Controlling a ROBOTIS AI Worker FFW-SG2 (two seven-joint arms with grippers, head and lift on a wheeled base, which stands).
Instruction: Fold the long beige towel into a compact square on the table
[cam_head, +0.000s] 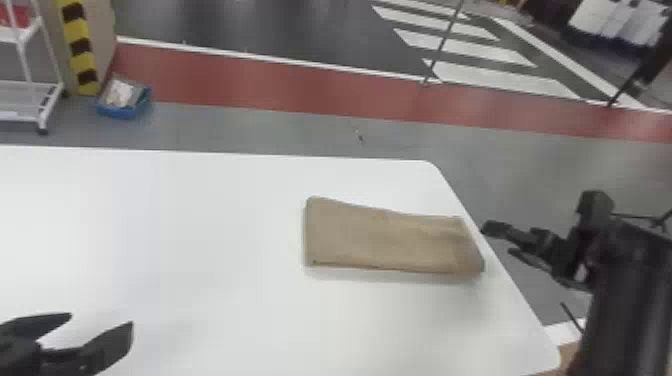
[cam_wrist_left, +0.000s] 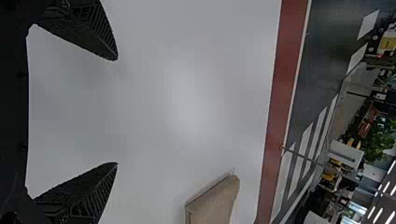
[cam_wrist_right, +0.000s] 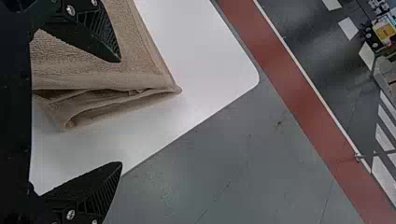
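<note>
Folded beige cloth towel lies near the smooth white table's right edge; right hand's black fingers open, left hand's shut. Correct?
No, the left hand is open: the left wrist view shows its fingers wide apart. The towel does lie near the table's right edge, and the right hand is open.

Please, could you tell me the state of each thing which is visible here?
Beige towel: folded in layers, oblong, not yet square.
Table: bearing the towel near its right edge.
Left end effector: open, holding nothing.
Right end effector: open, holding nothing.
Blue bin: on the floor, with items inside.
</note>
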